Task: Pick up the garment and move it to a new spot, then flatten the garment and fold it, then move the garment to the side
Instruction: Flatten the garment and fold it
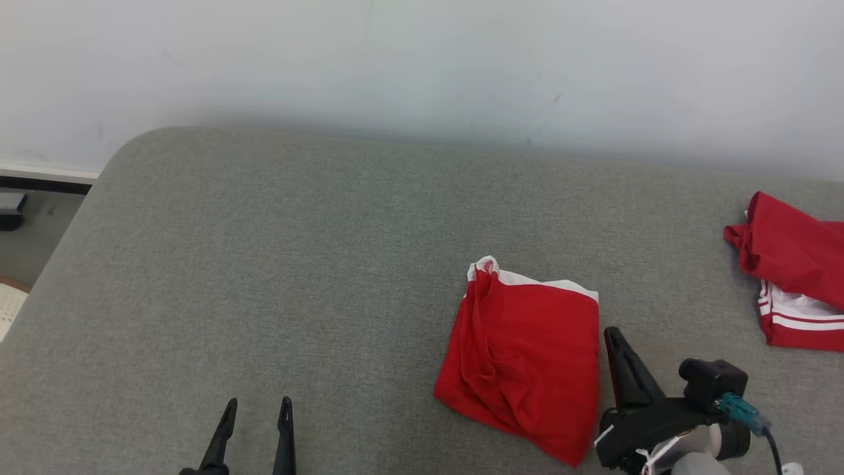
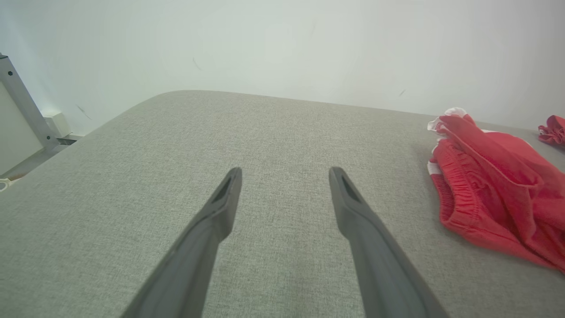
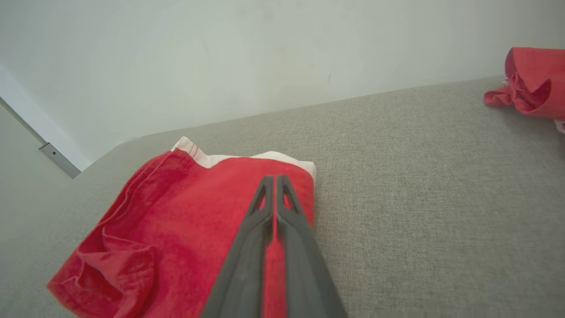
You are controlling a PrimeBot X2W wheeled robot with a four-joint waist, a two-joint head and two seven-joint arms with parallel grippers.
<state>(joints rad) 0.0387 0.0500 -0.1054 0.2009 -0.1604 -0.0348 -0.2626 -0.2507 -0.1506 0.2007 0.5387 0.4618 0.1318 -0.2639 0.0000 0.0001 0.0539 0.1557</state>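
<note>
The right pincer (image 3: 274,179) rises from the bottom edge with its two dark fingers pressed together, tips meeting over the right part of a folded red garment (image 3: 185,229). No cloth is caught between them. The garment lies on a grey fabric-covered worktop (image 3: 419,176), a white band along its far edge and a bunched fold at its near left corner. A second red garment (image 3: 532,81) lies crumpled, well apart, at the upper right. A pale wall (image 3: 220,57) stands behind.
</note>
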